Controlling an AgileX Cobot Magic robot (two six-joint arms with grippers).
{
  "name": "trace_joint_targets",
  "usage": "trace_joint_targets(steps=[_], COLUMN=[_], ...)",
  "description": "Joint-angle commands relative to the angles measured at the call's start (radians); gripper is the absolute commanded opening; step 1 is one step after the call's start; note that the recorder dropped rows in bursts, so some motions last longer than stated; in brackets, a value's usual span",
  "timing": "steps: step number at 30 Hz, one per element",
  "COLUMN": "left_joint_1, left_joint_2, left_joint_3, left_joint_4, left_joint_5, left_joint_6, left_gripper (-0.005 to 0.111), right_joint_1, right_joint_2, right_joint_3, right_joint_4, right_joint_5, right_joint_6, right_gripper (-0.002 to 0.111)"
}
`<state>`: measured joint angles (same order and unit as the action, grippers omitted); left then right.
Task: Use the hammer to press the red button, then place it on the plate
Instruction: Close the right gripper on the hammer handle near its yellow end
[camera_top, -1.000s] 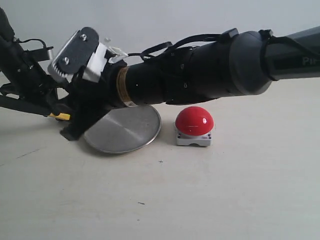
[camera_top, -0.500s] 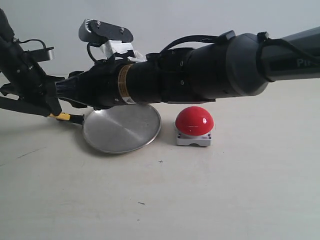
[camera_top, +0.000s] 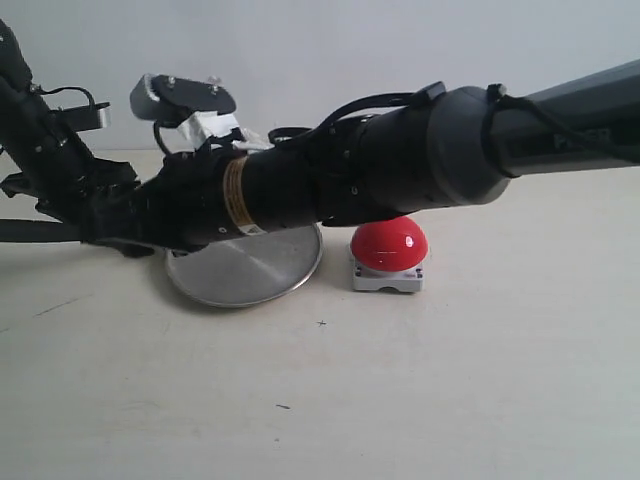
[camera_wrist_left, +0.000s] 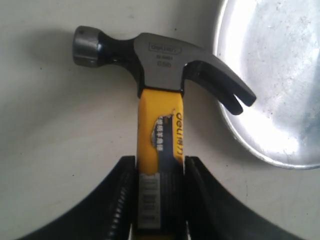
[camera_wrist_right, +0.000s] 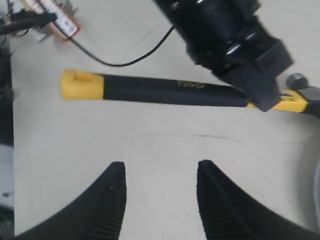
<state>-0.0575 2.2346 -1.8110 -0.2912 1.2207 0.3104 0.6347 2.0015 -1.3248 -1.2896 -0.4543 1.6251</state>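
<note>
Plainly the biggest thing in the exterior view is my thick black right arm (camera_top: 400, 170), which comes in from the upper right of the frame and stretches across the middle to the centre left, passing over the far part of the dish. Under it spreads the pale, matte tabletop (camera_top: 400, 400), filling the whole lower half. Just left of centre lies the round, shallow, brushed silver metal plate (camera_top: 245, 272), flat on the table, its back half hidden behind my arm. The small claw hammer (camera_wrist_left: 159, 112), with its dark metal head, yellow neck and black handle ending in a yellow cap, sits off the plate on its left side; in the left wrist view its claw tips reach the plate's rim while the round striking face points away from it. I cannot tell whether it rests on the table or is lifted slightly. My left gripper (camera_wrist_left: 160, 167) is clamped on the yellow neck just below the head, one black finger pressed to each side. My black left arm (camera_top: 55, 170) stands at the left edge of the exterior frame. Right of the plate, close by but apart from it, is the glossy red button (camera_top: 390, 248), a dome on a squat light-grey square base, its top hidden behind my arm. My right gripper (camera_wrist_right: 160, 175) is partly open over bare table, holding nothing, with the hammer's black handle lying beyond its fingertips. A thin black cable (camera_wrist_right: 125, 62) loops from my left arm above the table.
</note>
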Motion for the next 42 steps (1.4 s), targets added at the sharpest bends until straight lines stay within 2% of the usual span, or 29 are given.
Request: trace_joint_targets(steps=[1,7,10,13,15,19,22,26,32,37,42], left_joint_1=[-0.002,-0.002,-0.002,-0.002,-0.002,-0.002,-0.002,-0.002,-0.002,-0.002,-0.002], left_joint_2=[-0.006,-0.006,-0.006,-0.006,-0.006,-0.006,-0.006,-0.006,-0.006,-0.006,-0.006], left_joint_3=[0.004,0.004,0.004,0.004,0.004,0.004,0.004,0.004,0.004,0.004,0.004], left_joint_4=[-0.034,-0.033,-0.033,-0.033,-0.033,-0.035,-0.038,-0.013,0.006,0.006,0.0], left_joint_5=[0.0,0.0,0.0,0.0,0.0,0.0,0.0,0.0,0.0,0.0,0.0], left_joint_6=[0.007,0.018,0.023,0.023,0.025,0.026,0.026,0.03,0.03,0.03,0.03], left_gripper=[0.0,0.0,0.0,0.0,0.0,0.0,0.0,0.0,0.0,0.0,0.0], right_joint_1=[0.005,0.018,0.066,0.122,0.14,0.145,0.145,0.145,0.145,0.145,0.145], right_joint_2=[0.038,0.038,0.038,0.039,0.048,0.094,0.128,0.177,0.225,0.245,0.247], right_joint_3=[-0.011,-0.011,-0.011,-0.022,-0.043,-0.125,-0.173,-0.179,-0.223,-0.23,-0.23], right_joint_4=[-0.057,-0.159,-0.161,-0.077,0.011,0.176,0.178,0.178,0.247,0.263,0.487], right_joint_5=[-0.053,-0.034,0.066,0.211,0.243,0.176,0.176,0.192,0.166,0.088,0.027], right_joint_6=[-0.216,-0.564,-0.83,-1.072,-1.197,-1.269,-1.325,-1.553,-1.704,-1.731,-1.82], right_gripper=[0.051,0.054,0.054,0.054,0.055,0.061,0.061,0.061,0.061,0.061,0.061])
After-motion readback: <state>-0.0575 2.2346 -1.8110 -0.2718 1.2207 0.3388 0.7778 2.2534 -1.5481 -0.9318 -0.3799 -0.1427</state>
